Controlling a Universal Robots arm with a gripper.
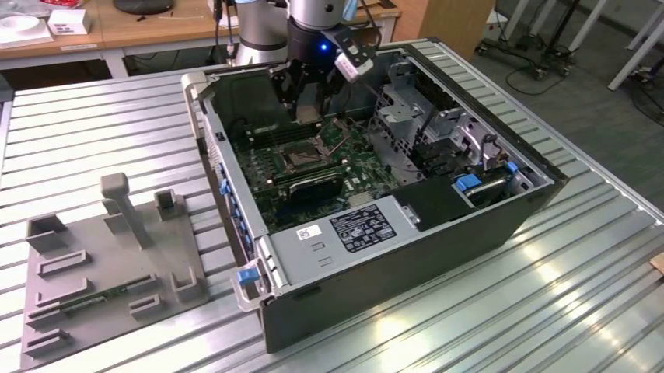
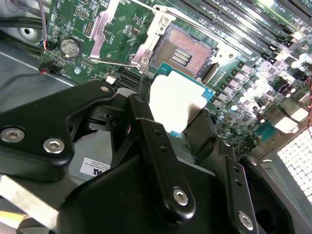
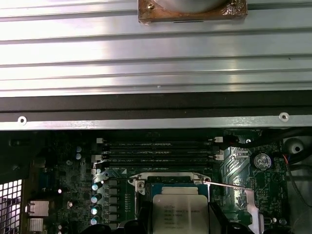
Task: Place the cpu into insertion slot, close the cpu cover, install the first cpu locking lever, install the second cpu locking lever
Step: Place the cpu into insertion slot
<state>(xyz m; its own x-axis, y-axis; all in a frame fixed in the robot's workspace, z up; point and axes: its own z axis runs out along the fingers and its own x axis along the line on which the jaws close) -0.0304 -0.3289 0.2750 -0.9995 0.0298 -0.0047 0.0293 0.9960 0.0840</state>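
Note:
My gripper [image 1: 309, 109] hangs inside the open computer case [image 1: 539, 194], a little above the motherboard. It is shut on the cpu [image 2: 178, 97], a thin square chip with a pale silver face, held between the black fingers [image 2: 144, 126]. The cpu [image 3: 180, 214] hovers just beside and above the insertion slot [image 2: 187, 51], whose gold contact field lies bare. In the exterior view the slot [image 1: 303, 160] is in the middle of the board. The cpu cover [image 2: 101, 27], a silvery frame, is swung open off the slot. A thin wire lever [image 2: 117, 63] stands free beside it.
A grey metal box with a white label [image 1: 353, 229] fills the case's near end and a drive cage [image 1: 415, 116] its right side. Memory slots [image 3: 158, 148] run beside the socket. A grey fixture plate [image 1: 104, 264] lies on the slatted metal table [image 1: 104, 132].

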